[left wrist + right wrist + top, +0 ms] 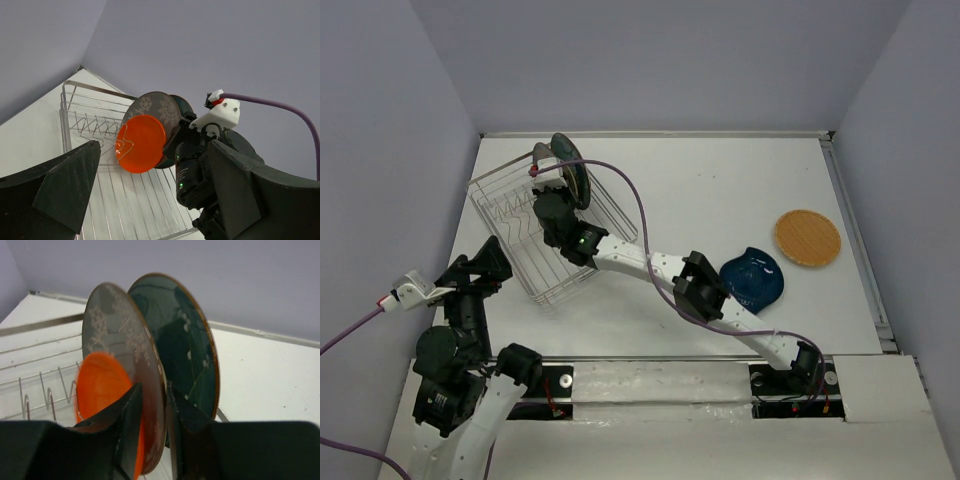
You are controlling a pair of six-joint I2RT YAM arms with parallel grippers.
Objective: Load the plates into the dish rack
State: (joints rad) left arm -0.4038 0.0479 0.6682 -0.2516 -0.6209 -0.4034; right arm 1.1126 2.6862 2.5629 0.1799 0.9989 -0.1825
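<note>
- The dish rack (510, 225) sits skewed near the desk's far left corner.
- Three plates stand upright on edge at its far end: the orange plate (100, 385), the grey plate (112, 335) with its white print, then the teal plate (185, 350).
- The right claw (153, 400) straddles the grey plate's rim, one finger on each face; I cannot tell whether it pinches or stands slightly loose.
- The left claw (152, 150) is spread wide and empty, beside the rack's near left side.
- The blue leaf plate (752, 278) and the tan woven plate (807, 238) lie flat, close together, near the desk's (720, 190) right edge.
</note>
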